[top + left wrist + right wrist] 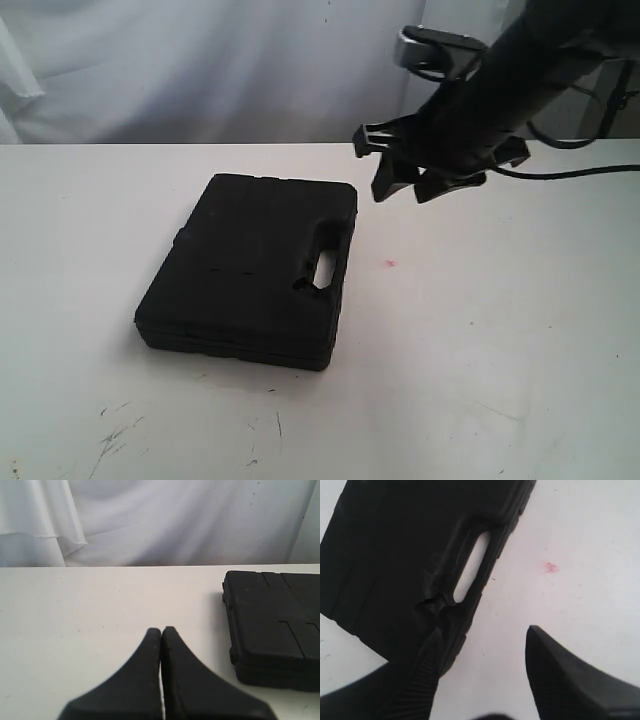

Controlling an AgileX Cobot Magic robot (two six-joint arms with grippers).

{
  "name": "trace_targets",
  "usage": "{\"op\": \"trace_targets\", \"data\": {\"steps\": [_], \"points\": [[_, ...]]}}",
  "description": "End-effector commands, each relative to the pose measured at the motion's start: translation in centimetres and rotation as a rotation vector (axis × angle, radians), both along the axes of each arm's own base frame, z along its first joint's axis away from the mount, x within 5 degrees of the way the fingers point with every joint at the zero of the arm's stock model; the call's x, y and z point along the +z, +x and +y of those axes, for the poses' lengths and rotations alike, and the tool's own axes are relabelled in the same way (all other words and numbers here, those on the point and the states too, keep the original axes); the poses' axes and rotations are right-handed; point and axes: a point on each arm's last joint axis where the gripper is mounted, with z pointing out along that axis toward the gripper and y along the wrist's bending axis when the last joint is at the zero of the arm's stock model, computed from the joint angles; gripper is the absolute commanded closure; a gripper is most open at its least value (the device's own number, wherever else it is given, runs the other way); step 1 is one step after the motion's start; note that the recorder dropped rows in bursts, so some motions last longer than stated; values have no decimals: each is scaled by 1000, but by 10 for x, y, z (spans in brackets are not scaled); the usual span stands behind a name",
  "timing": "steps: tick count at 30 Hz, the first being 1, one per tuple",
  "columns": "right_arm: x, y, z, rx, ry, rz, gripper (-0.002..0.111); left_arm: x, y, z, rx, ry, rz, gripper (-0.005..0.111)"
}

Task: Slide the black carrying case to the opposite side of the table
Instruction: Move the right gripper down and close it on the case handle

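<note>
Case [250, 270] on table [500, 350]; R gripper [408, 188] open wide, empty; L gripper [161, 630] shut, empty.

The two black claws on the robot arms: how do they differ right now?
The left gripper is shut, fingers pressed together; the right gripper is open, fingers wide apart. The left gripper sits clear of the case; the right gripper hangs by its handle edge. Both are black and hold nothing.

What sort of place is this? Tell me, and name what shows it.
Probably a robot test bench in a lab: a scuffed white table, a white cloth backdrop hung behind it, and the right gripper near a lone black case.
</note>
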Motion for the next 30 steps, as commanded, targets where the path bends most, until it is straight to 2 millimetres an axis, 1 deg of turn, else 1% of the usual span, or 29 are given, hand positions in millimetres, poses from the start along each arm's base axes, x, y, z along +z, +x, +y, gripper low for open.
{"op": "trace_targets", "data": {"steps": [1, 4, 9, 14, 19, 22, 25, 30], "points": [[-10, 11, 31, -31, 7, 21, 60, -1, 0, 0, 2, -12, 1, 107], [-32, 20, 41, -134, -31, 65, 60, -1, 0, 0, 2, -12, 1, 107], [-64, 25, 48, -152, -74, 130, 60, -1, 0, 0, 2, -12, 1, 107], [-86, 30, 52, -181, -77, 164, 60, -1, 0, 0, 2, -12, 1, 107], [-96, 36, 58, -191, -60, 183, 60, -1, 0, 0, 2, -12, 1, 107], [-95, 41, 62, -191, -48, 176, 60, -1, 0, 0, 2, -12, 1, 107], [-98, 45, 65, -191, -51, 183, 60, -1, 0, 0, 2, -12, 1, 107], [-112, 43, 71, -169, -84, 222, 60, -1, 0, 0, 2, -12, 1, 107]]}}
